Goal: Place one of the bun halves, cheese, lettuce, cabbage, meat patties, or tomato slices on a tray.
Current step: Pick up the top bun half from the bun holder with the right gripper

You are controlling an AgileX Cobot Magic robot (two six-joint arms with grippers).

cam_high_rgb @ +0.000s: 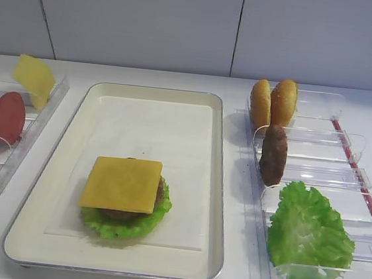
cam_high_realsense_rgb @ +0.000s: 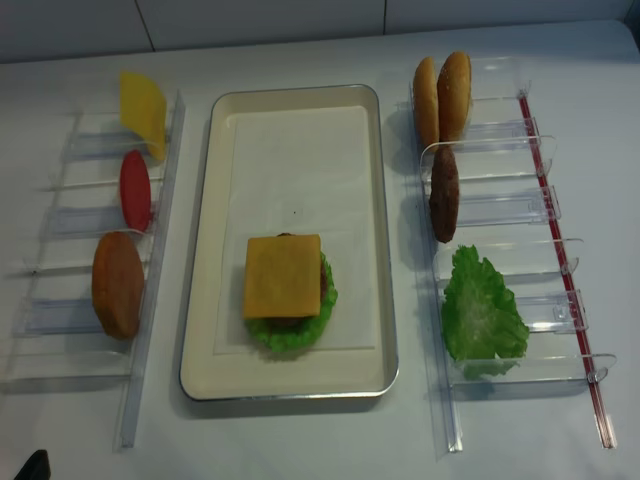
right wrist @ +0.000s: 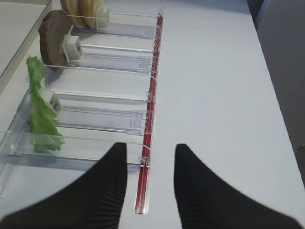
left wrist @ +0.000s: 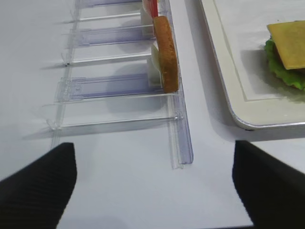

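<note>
On the cream-white tray point(cam_high_rgb: 219, 183) lies a stack: lettuce point(cam_high_rgb: 123, 227) at the bottom, a meat patty point(cam_high_rgb: 161, 194) just showing, and a cheese slice point(cam_high_rgb: 123, 183) on top. Two bun halves point(cam_high_rgb: 272, 103), a patty point(cam_high_rgb: 273, 155) and a lettuce leaf point(cam_high_rgb: 309, 232) stand in the right bins. The left bins hold cheese point(cam_high_rgb: 34, 78), a tomato slice point(cam_high_rgb: 9, 116) and an orange-tan bun half point(left wrist: 167, 52). My left gripper point(left wrist: 153, 152) hovers wide open over bare table near the tray's corner. My right gripper point(right wrist: 150, 149) is empty, its jaws a narrow gap apart beside the lettuce bin.
Clear plastic bins point(cam_high_realsense_rgb: 500, 210) line the table right of the tray, with a red strip point(right wrist: 148, 143) along their outer edge. More bins point(cam_high_realsense_rgb: 90, 230) line the left side. A white wall point(cam_high_rgb: 198, 21) stands behind the table.
</note>
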